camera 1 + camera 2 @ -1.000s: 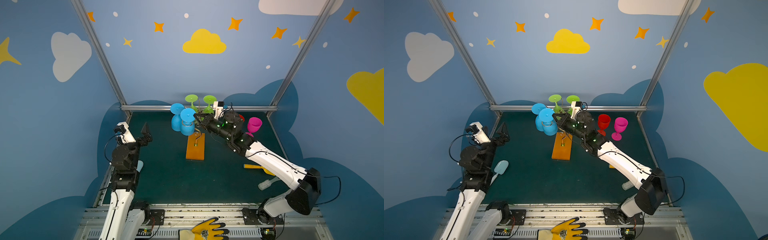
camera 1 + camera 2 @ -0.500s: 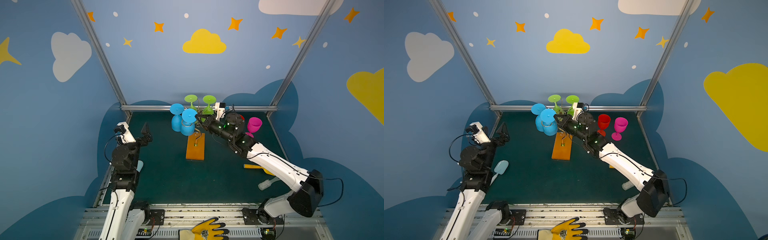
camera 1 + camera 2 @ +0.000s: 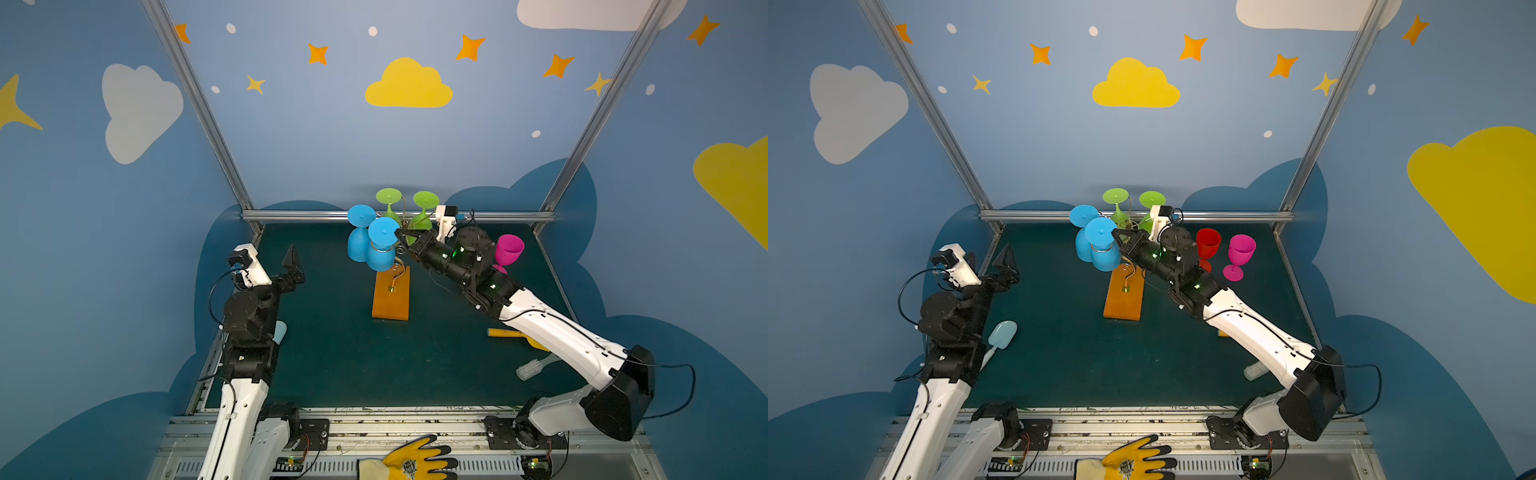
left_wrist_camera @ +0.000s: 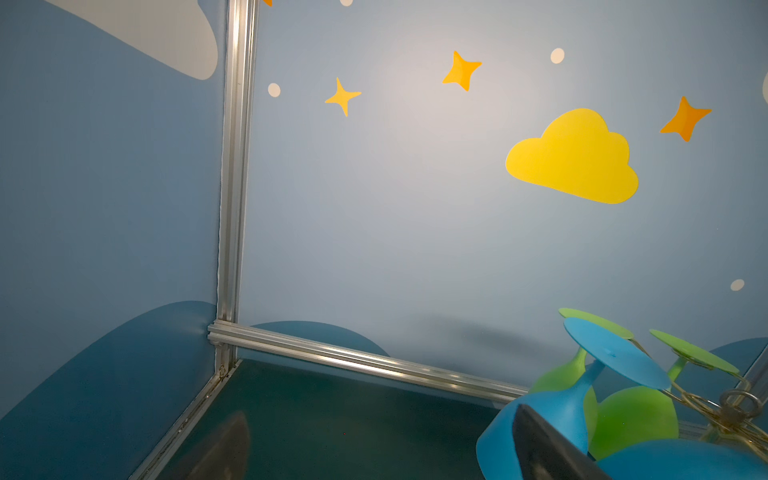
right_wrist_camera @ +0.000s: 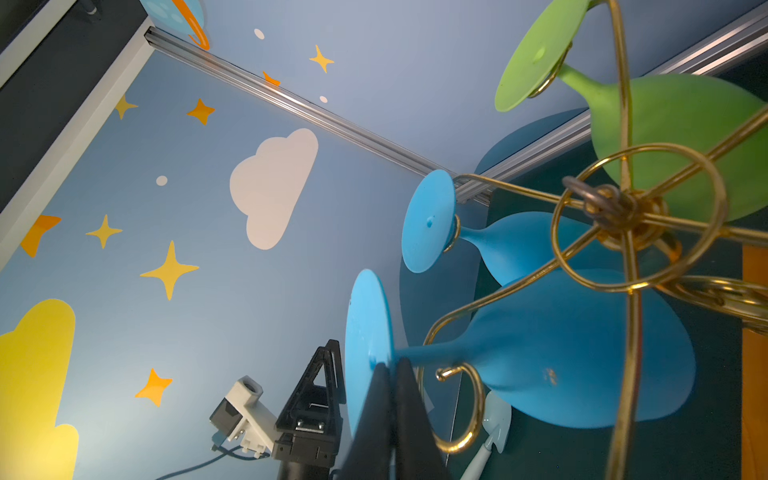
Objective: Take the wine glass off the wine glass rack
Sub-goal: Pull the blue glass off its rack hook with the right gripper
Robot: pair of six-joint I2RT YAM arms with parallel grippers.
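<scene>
The wine glass rack (image 3: 390,295) (image 3: 1123,297) has an orange wooden base and gold wire arms (image 5: 623,208). Hanging upside down on it are two blue wine glasses and two green ones. The nearer blue wine glass (image 3: 380,257) (image 3: 1104,257) (image 5: 561,353) hangs from a curled arm. My right gripper (image 3: 400,235) (image 3: 1117,235) (image 5: 390,368) is shut, with its tips against that glass's stem, right beside the foot. The other blue glass (image 3: 357,245) and the green glasses (image 3: 424,199) (image 5: 673,124) hang behind. My left gripper (image 3: 293,262) (image 3: 1007,257) (image 4: 382,432) is open and empty at the left.
A pink glass (image 3: 509,249) (image 3: 1241,251) and a red glass (image 3: 1207,245) stand upright behind my right arm. A pale blue scoop (image 3: 1000,334) lies by the left arm. A yellow tool (image 3: 505,332) and a white brush (image 3: 530,368) lie under the right arm. A yellow glove (image 3: 411,461) rests on the front rail.
My right arm has shifted slightly, its elbow moving down and to the right, while its shut tips stay at the near blue glass's foot. The left arm has not moved.
</scene>
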